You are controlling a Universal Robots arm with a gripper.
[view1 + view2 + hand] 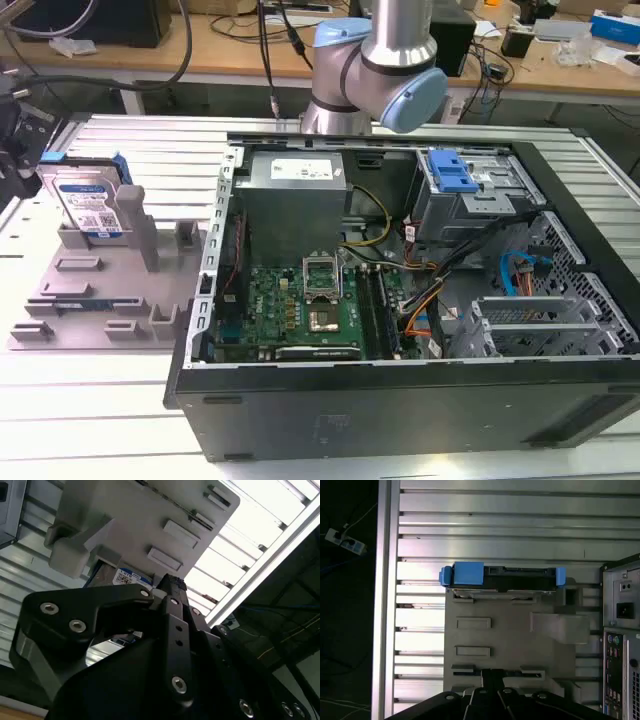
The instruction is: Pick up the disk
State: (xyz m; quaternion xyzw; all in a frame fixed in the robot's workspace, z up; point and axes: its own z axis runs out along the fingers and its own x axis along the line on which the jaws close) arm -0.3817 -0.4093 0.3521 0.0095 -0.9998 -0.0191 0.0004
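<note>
the disk [88,205] stands on edge in a slot at one end of a grey fixture [90,305], on the slatted desk [100,400] at the exterior view's left, beside the open case [400,410]. in the first wrist view bare slats lie open past the disk as far as the desk's edge rail [389,605], and the case's rear panel stands near the fixture's side. a grey post [137,225] rises just beside the disk's face. the disk is silver, with blue rails [462,574] at both ends and a white and blue label [129,577] whose print is too small to read. the gripper [492,672] hovers over the fixture's opposite end, well apart from the disk, its fingers [486,680] together and holding nothing.
</note>
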